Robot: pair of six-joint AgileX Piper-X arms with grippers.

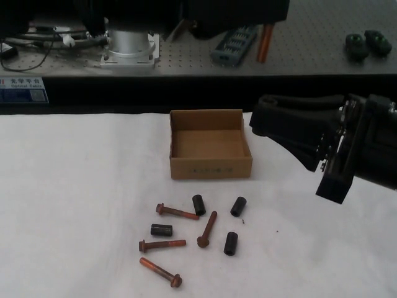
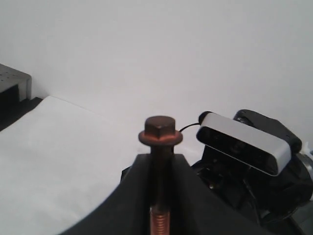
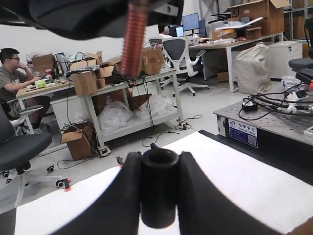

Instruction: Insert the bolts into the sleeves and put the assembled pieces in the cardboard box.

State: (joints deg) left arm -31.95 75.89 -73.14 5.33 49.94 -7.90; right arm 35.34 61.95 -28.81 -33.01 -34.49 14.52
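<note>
- Gripping a bolt (image 2: 160, 133) by its shank just under the flanged head, the left fingers (image 2: 138, 182) are clenched on it, clear of the tabletop (image 1: 74, 205)
- The right fingers (image 3: 126, 196) are clenched round a black sleeve (image 3: 157, 193), whose open bore looks toward the bolt's threaded end (image 3: 133, 44)
- That threaded end is apart from the bore and a little to one side of it
- The two long axes run nearly parallel, so I judge the coming move to be lining tip with bore, then closing the gap along that axis; either arm seems placed to do it
- Four loose bolts lie flat on the tabletop at differing angles (image 1: 160, 272) (image 1: 162, 244) (image 1: 177, 212) (image 1: 208, 229)
- Four loose sleeves sit among them (image 1: 161, 230) (image 1: 198, 205) (image 1: 231, 243) (image 1: 239, 206)
- Counting the held pair, that makes five bolts and five sleeves
- One cardboard box (image 1: 211, 167) stands just behind the loose parts, open-topped, with no assembled piece seen inside
- An arm (image 1: 310, 136) hangs to the right of the box
</note>
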